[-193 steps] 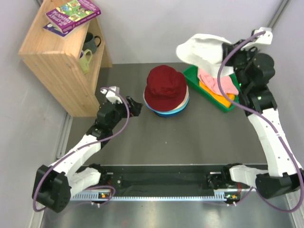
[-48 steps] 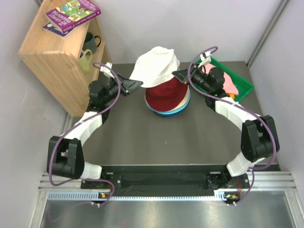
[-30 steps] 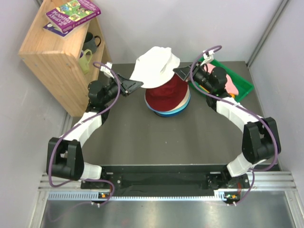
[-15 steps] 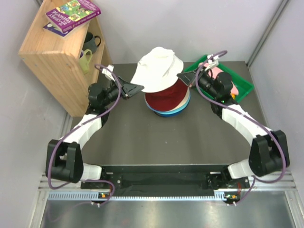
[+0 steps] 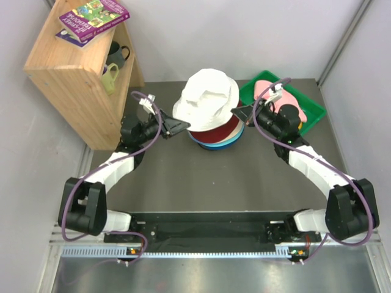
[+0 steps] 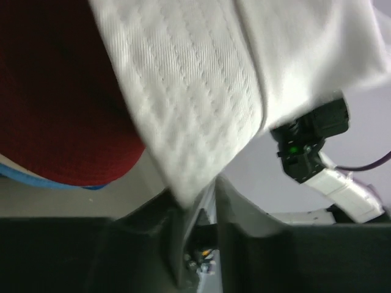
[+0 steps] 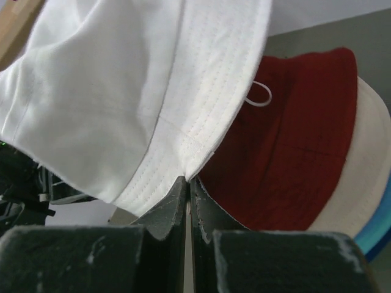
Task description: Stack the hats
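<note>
Two sets of jaws flank the white hat [image 5: 209, 101], draped between them over the red hat [image 7: 293, 140]. Right jaws pinch its brim; left jaws narrow, grip unclear. Uneven release could drag it off-centre.

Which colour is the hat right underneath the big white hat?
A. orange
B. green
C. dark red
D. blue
C. The dark red hat shows directly beneath the white hat in both wrist views, and the beige and blue brims only peek out lower down the pile.
</note>
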You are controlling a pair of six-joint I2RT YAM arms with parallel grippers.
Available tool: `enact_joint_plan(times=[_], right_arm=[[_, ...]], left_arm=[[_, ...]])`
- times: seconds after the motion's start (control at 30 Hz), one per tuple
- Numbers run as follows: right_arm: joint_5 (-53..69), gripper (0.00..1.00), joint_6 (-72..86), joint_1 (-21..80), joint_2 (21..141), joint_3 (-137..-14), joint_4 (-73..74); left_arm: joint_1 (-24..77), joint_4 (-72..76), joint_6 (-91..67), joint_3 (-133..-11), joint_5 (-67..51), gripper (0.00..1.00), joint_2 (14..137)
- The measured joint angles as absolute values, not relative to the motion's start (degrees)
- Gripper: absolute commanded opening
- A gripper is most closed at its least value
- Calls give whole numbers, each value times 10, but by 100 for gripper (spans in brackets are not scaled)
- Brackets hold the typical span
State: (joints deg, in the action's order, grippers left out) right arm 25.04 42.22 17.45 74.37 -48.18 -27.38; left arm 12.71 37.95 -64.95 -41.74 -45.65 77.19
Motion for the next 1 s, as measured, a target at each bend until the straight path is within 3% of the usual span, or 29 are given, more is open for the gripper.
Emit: enact_joint_plan(times=[0.1, 0.43, 0.63, 0.73, 1.0], right_arm=[[243, 0, 418, 172, 745, -468, -264], [241, 0, 389, 149, 777, -486, -236], [252, 0, 378, 128, 839, -550, -216], [256, 0, 374, 122, 861, -579, -210], [273, 0, 358, 117, 924, -653, -188]], left_arm=[[130, 374, -639, -406, -457, 78, 775], [118, 289, -574, -380, -442, 90, 726], [104, 198, -501, -397, -390, 88, 684], [102, 177, -478, -419, -365, 82, 690], [102, 241, -467, -497, -340, 70, 784]])
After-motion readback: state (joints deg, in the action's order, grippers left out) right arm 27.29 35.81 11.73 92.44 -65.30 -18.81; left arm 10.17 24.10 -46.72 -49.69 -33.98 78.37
